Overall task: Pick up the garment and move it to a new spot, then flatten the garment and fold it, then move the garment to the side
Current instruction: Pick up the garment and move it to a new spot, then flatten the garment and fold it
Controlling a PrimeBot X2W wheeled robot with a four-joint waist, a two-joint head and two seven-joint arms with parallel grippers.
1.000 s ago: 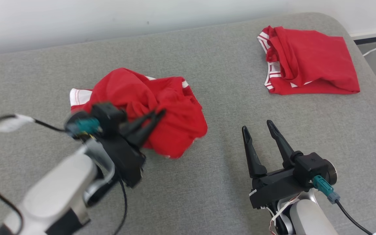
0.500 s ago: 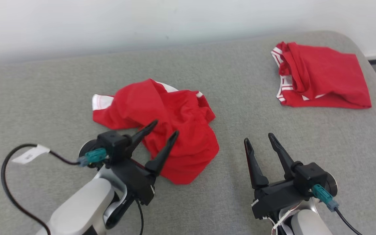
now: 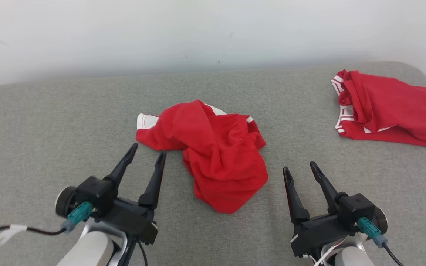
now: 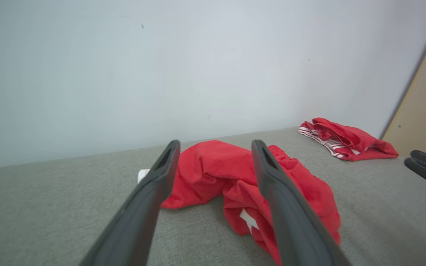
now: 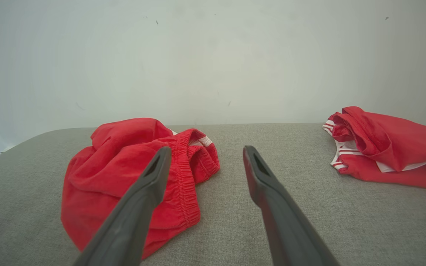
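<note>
Found the crumpled red fabric garment with white trim point(image 3: 216, 155) heaped at the middle of the grey fabric-covered tabletop point(image 3: 50, 122), between the 2 grippers and a little farther off than their tips. Saw the left gripper point(image 3: 148, 149) just left of the heap, spread wide, holding nothing and touching no cloth. Saw the right gripper point(image 3: 298, 166) near the heap's right side, likewise wide open and empty. Noted another red garment with white stripes point(image 3: 386, 111), loosely folded, well apart at the far right.

Judged the crumpled garment light, soft and limp, likely to sag, bunch and drag on the rough weave rather than slide. Judged the gathered elastic waistband point(image 5: 187, 173) the firmest hold, thick enough to pinch without slipping. Picked the white-edged hem point(image 3: 146, 120) at the heap's far left as the other hold for spreading it flat. Advised against pinching the middle of the heap, for fear of lifting several layers at once.
</note>
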